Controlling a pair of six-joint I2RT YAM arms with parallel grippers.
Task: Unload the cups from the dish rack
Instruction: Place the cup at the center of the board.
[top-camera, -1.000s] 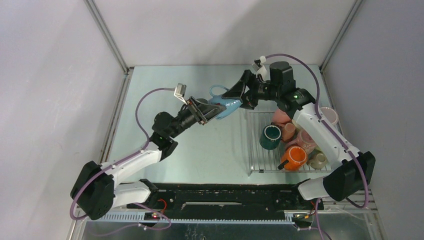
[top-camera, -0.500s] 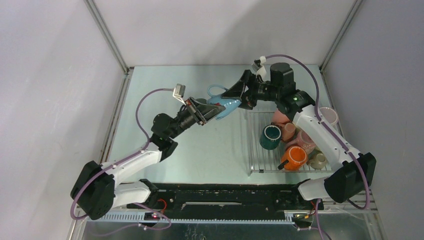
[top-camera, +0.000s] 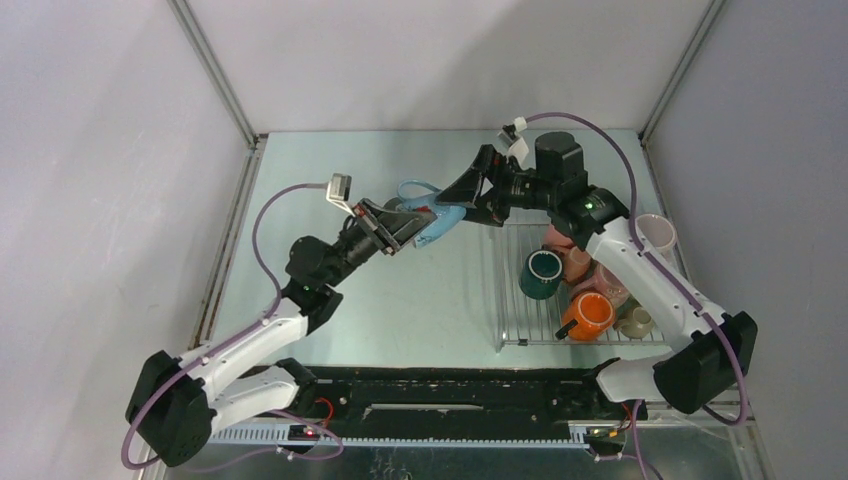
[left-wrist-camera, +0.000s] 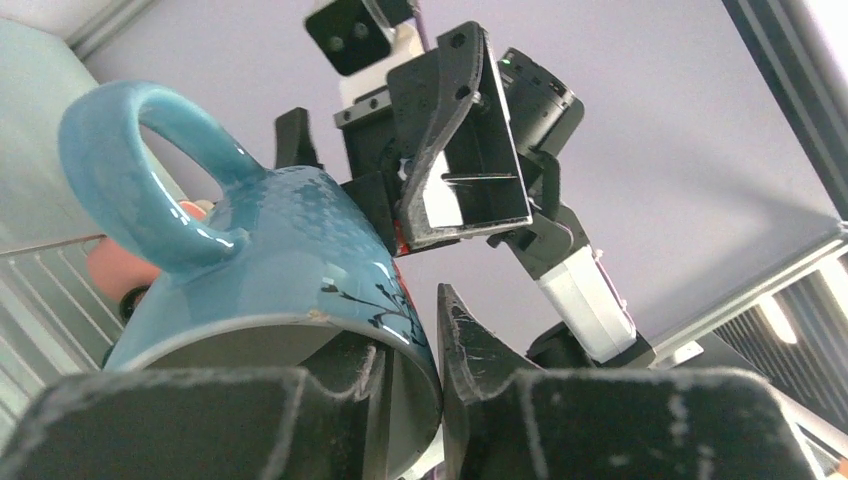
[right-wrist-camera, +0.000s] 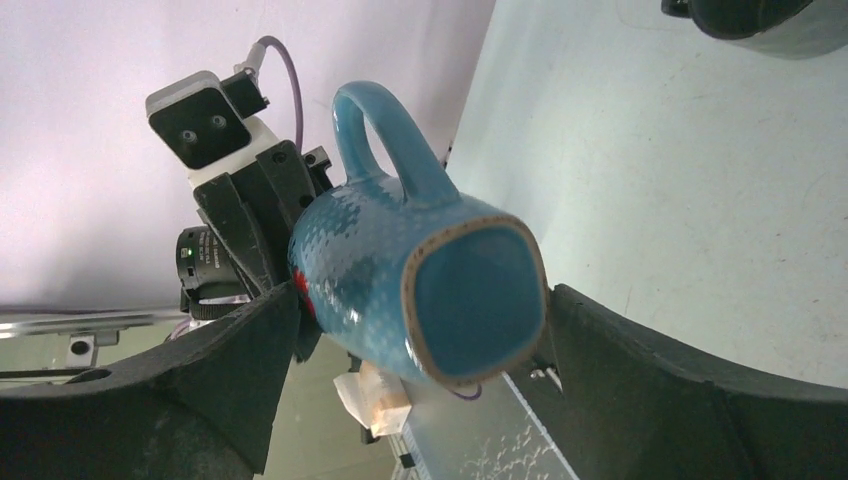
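A blue mug hangs on its side in the air over the table, left of the dish rack. My left gripper is shut on its rim, one finger inside and one outside, as the left wrist view shows. My right gripper is open, its fingers spread on either side of the mug's base. Several mugs stand in the rack: a dark teal one, an orange one, pinks and a beige one.
A pale mug sits at the rack's far right side. A dark mug-like thing lies on the table at the top edge of the right wrist view. The two arms meet above the table's far middle. Grey walls close in the table.
My left arm has drawn back a little to the left with the blue mug. The mug has shifted a little left relative to my right gripper, which followed only slightly.
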